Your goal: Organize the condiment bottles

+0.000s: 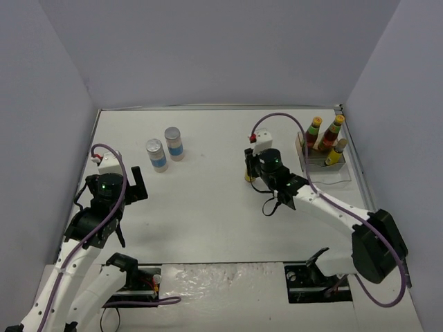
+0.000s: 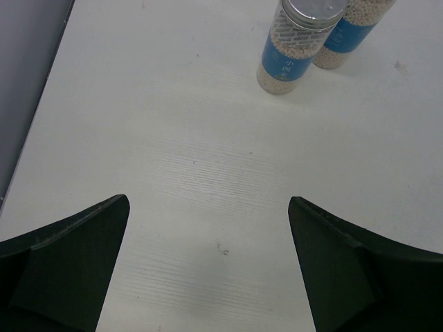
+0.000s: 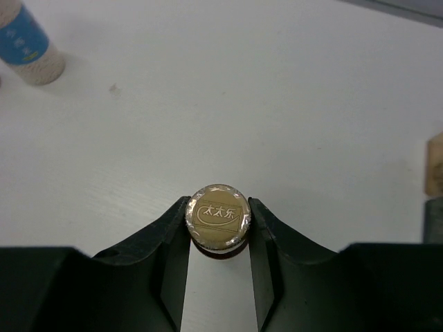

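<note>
My right gripper (image 3: 219, 205) is shut on the gold cap of a dark sauce bottle (image 3: 219, 217) that is held up off the table; in the top view the gripper (image 1: 251, 166) hides most of that bottle (image 1: 247, 178). Three more sauce bottles (image 1: 333, 131) stand in the clear tray (image 1: 340, 174) at the far right. Two silver-topped cylinders with blue-white labels (image 1: 157, 155) (image 1: 174, 143) stand side by side at the back left, also in the left wrist view (image 2: 297, 45) (image 2: 349, 31). My left gripper (image 2: 208, 202) is open and empty over bare table, short of them (image 1: 136, 184).
The tray's tan wooden block (image 1: 303, 146) shows at the right edge of the right wrist view (image 3: 436, 173). One cylinder (image 3: 24, 41) stands far left of the held bottle. Grey walls close in the table on three sides.
</note>
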{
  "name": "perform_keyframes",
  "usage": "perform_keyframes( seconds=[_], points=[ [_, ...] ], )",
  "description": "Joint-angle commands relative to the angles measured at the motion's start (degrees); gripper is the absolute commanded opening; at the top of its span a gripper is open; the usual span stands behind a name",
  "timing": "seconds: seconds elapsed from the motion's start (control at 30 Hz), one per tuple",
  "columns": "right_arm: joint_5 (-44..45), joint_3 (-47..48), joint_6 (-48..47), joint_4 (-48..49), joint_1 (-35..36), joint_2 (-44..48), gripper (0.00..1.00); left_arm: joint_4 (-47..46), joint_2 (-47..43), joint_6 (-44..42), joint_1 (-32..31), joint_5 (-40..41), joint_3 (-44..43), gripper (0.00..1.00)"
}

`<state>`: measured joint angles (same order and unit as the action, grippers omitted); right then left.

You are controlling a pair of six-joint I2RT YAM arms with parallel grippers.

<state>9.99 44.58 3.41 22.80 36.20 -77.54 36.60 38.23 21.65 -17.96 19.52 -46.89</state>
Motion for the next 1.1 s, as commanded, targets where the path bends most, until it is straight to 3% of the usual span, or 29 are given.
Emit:
perform_keyframes(
  seconds=[0.0,0.17,0.43,0.67,1.07],
  points=[
    [3.99,0.95,-2.32,1.38,-6.48,11.22,0.00,-3.62,0.33,-0.66,0.52,-0.31,-0.65,0.97],
    [3.27,1.47,-2.88,-1.53,-17.43,16.45,0.00,-3.64,0.59,-0.79,0.79,-0.77,-0.66,0.97],
    [-3.54,5.01,-2.61,0.19,-34.60,12.01,0.00,-3.64,0.43,-0.82,1.08,-0.90,-0.74,0.97],
    [-5.56,6.33,-2.04,6.10,-39.53,6.07,0.00,-3.40,0.26,-0.82,1.17,-0.64,-0.74,0.97],
    [-6.04,8.27,-2.27,9.67,-40.25,0.33,0.00,-3.37,0.51,-0.81,1.17,-0.70,-0.74,0.97]
  ],
)
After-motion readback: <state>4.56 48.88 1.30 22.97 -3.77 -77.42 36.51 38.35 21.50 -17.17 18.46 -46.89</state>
